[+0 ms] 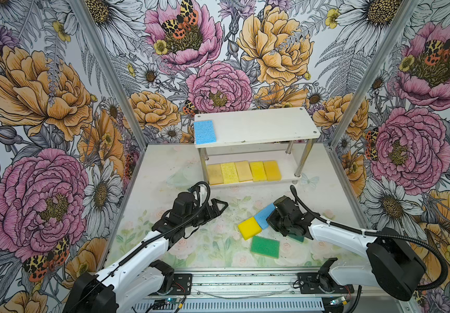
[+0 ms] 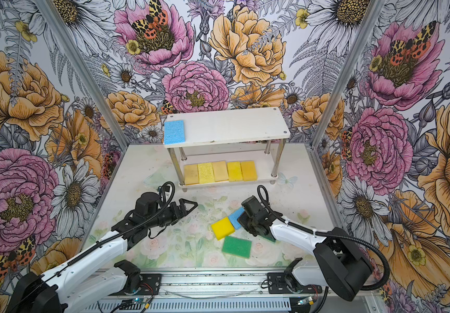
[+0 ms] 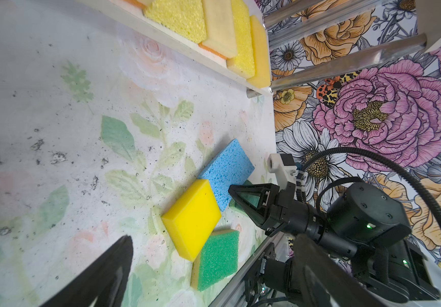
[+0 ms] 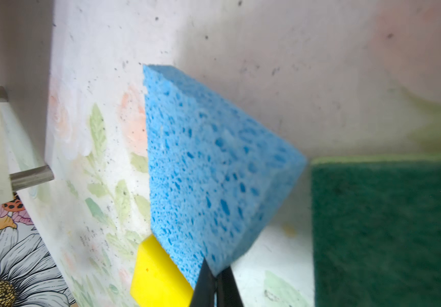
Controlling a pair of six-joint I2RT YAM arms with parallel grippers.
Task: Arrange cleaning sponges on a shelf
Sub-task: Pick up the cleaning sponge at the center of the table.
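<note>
Obs: Left gripper (image 1: 217, 207) hangs with jaws apart, empty. Right gripper (image 4: 215, 276) is pinched together on 1 corner of the loose blue sponge (image 4: 214, 164), which lies on the table (image 1: 164, 173) just beside the loose yellow sponge (image 1: 249, 227).

Chk: Step is pickup. Next, judged: lift and carry to the shelf (image 1: 259, 127), top board, beside the shelved blue sponge (image 1: 205, 132). Sponge looks porous and soft, so the corner hold may slip.

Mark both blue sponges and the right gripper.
shelf blue sponge (image 1: 205, 132), in a top view, centre of its top face.
table blue sponge (image 4: 208, 164), right wrist view, middle of its porous face.
right gripper (image 4: 216, 272), right wrist view, between fingertips at that sponge's corner.
</note>
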